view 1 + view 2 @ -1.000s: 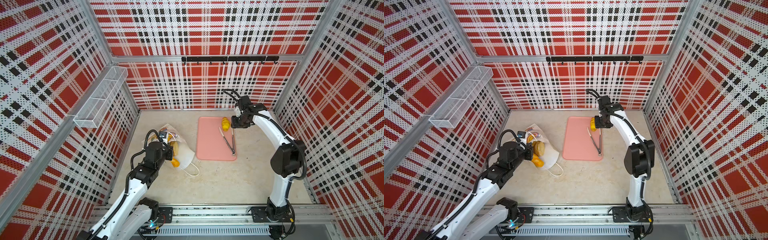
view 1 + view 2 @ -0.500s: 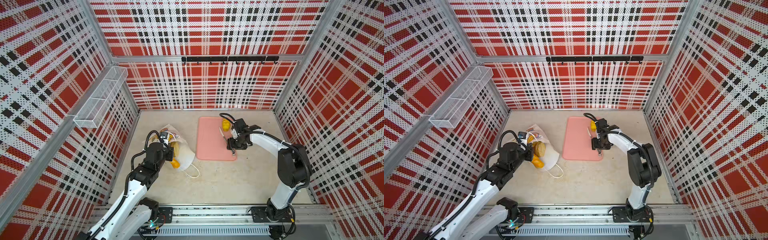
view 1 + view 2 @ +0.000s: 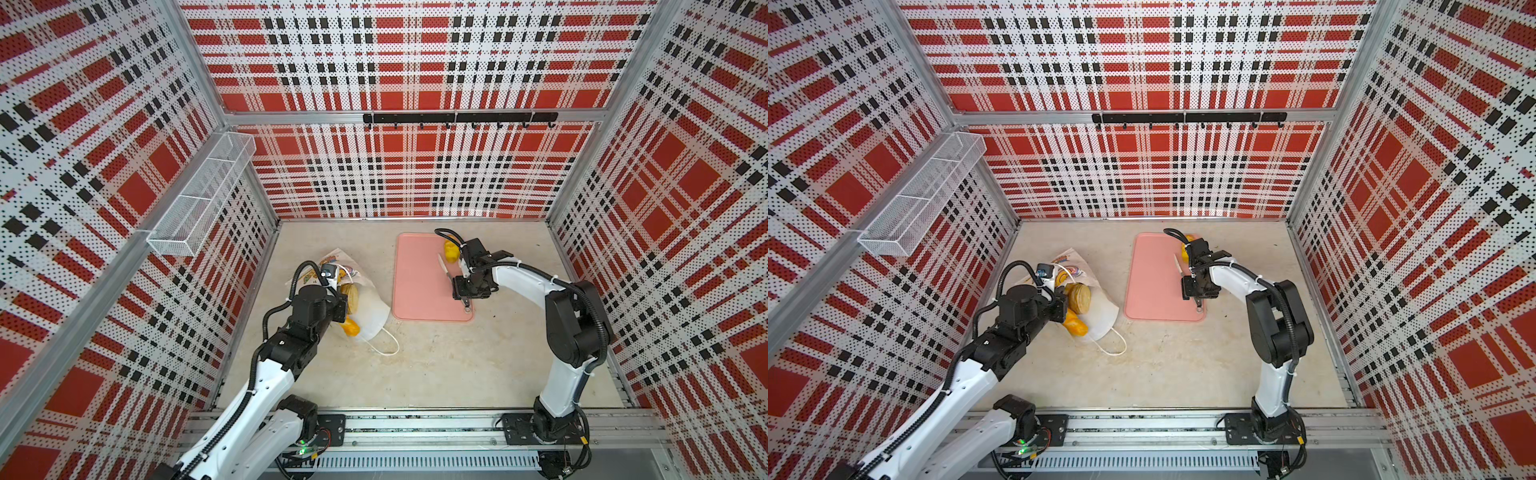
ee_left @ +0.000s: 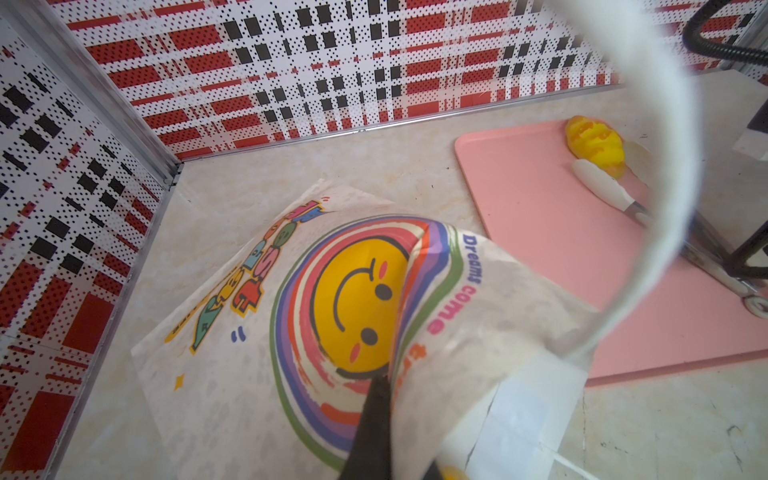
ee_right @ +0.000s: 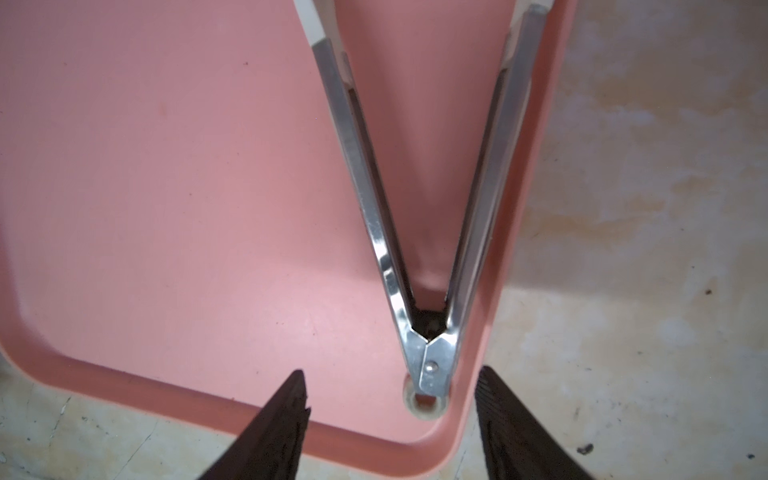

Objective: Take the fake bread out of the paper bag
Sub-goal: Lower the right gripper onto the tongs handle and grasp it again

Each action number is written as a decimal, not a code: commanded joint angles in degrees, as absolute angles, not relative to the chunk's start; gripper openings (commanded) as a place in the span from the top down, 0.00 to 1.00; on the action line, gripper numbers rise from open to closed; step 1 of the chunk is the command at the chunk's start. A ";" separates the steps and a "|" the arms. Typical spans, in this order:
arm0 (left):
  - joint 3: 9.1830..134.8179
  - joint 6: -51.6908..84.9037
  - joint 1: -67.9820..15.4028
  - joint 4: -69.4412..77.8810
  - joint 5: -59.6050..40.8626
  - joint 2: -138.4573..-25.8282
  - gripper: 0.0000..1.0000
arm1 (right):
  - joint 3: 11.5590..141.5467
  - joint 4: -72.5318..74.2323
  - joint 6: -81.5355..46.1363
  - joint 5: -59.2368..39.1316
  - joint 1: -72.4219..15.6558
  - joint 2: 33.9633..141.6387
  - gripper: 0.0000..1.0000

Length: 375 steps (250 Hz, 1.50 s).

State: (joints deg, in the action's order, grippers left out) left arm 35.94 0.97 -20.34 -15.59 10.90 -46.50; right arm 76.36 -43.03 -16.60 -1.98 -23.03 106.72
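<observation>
Left wrist view: the left gripper (image 4: 380, 399) was closed tight on the paper bag (image 4: 232, 399), pinching a fold of the printed side. The rainbow-ringed smiley print (image 4: 357, 307) sat mid-frame. A blurred white loop (image 4: 669, 199) curved close to the lens at the right edge. In both top views the bag (image 3: 372, 309) (image 3: 1102, 318) lay on its side on the beige table (image 3: 436, 365), left of centre, with its mouth turned toward the lower right. The left gripper (image 3: 336, 309) (image 3: 1059, 309) was at that mouth, and a white cord handle (image 3: 388, 345) (image 3: 1117, 345) trailed onto the table below it. Fake bread showed in the opening: a round brown bun (image 3: 351, 297) (image 3: 1079, 297) and, just below it at the lip, a yellow piece (image 3: 350, 328) (image 3: 1075, 326). Whether more sat deeper inside could not be told. A yellow ridged bread (image 3: 451, 251) (image 4: 594, 143) lay out of the bag, in the upper right corner of the pink tray (image 3: 415, 282) (image 3: 1150, 282). It was just beside the white tips of the metal tongs (image 3: 444, 270) resting on that tray. Right wrist view: the right gripper (image 5: 390, 372) had its jaws well apart and held nothing. One finger stood on either side of the hinge end of the tongs (image 5: 365, 187), which lay spread in a V near the lower right corner of the tray (image 5: 166, 187).
</observation>
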 commanded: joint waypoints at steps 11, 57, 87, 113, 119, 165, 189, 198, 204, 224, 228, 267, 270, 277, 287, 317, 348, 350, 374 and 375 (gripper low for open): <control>36.60 1.06 -20.92 -14.53 10.68 -46.17 1.00 | 77.79 -41.69 -17.53 -2.26 -22.94 108.73 0.33; 36.59 0.91 -21.01 -14.68 10.86 -46.19 1.00 | 77.79 -39.03 -18.02 -6.55 -22.92 109.79 0.33; 36.57 0.89 -21.09 -14.69 10.97 -46.05 1.00 | 78.01 -37.65 -18.28 -9.59 -22.90 110.26 0.35; 36.65 0.70 -21.18 -14.75 11.07 -46.05 1.00 | 77.00 -35.08 -19.19 -13.96 -23.02 109.31 0.36; 36.70 0.72 -21.18 -14.82 11.07 -46.03 1.00 | 76.67 -34.38 -19.48 -14.58 -23.07 108.81 0.36; 36.67 0.66 -21.18 -14.81 11.07 -46.03 1.00 | 75.07 -33.49 -21.13 -14.28 -23.17 104.74 0.36; 36.65 0.66 -21.18 -14.69 10.91 -46.12 1.00 | 75.41 -36.36 -21.02 -8.26 -23.11 103.71 0.35; 36.66 0.65 -21.16 -14.76 10.88 -46.07 1.00 | 75.62 -37.71 -20.94 -5.81 -23.10 103.79 0.34; 36.66 0.65 -21.18 -14.76 10.82 -46.09 1.00 | 75.86 -38.63 -20.85 -4.58 -23.03 103.93 0.33; 36.70 0.68 -21.18 -14.69 10.87 -46.01 1.00 | 76.36 -39.55 -20.40 -2.82 -22.84 104.96 0.31; 36.69 0.66 -21.18 -14.70 10.83 -46.01 1.00 | 76.43 -39.55 -20.35 -2.74 -22.79 105.18 0.30; 36.70 0.68 -21.27 -14.89 10.91 -45.88 1.00 | 78.17 -39.62 -19.60 -2.69 -22.41 107.86 0.28; 36.71 0.62 -21.31 -14.94 10.98 -45.80 1.00 | 78.34 -39.68 -19.60 -2.52 -22.41 108.06 0.28; 36.65 0.64 -21.36 -14.87 11.06 -45.79 1.00 | 78.68 -39.89 -19.51 -2.17 -22.32 108.50 0.28; 36.57 0.63 -21.40 -14.86 11.26 -45.65 1.00 | 79.27 -40.31 -19.34 -1.77 -22.15 109.04 0.28; 36.61 0.39 -21.70 -15.00 11.72 -45.50 1.00 | 80.15 -40.58 -19.16 -2.24 -21.30 110.18 0.26; 36.56 0.39 -21.80 -15.02 11.88 -45.30 1.00 | 80.86 -41.27 -18.98 -2.75 -21.05 111.51 0.25; 36.56 0.36 -21.80 -14.98 11.87 -45.34 1.00 | 80.86 -41.23 -18.98 -2.86 -21.02 111.55 0.25; 36.61 0.32 -21.88 -15.01 11.80 -45.50 1.00 | 80.94 -40.97 -19.16 -3.83 -21.05 112.49 0.25; 36.63 0.33 -21.88 -14.98 11.83 -45.51 1.00 | 80.90 -40.92 -19.16 -3.85 -21.07 112.54 0.25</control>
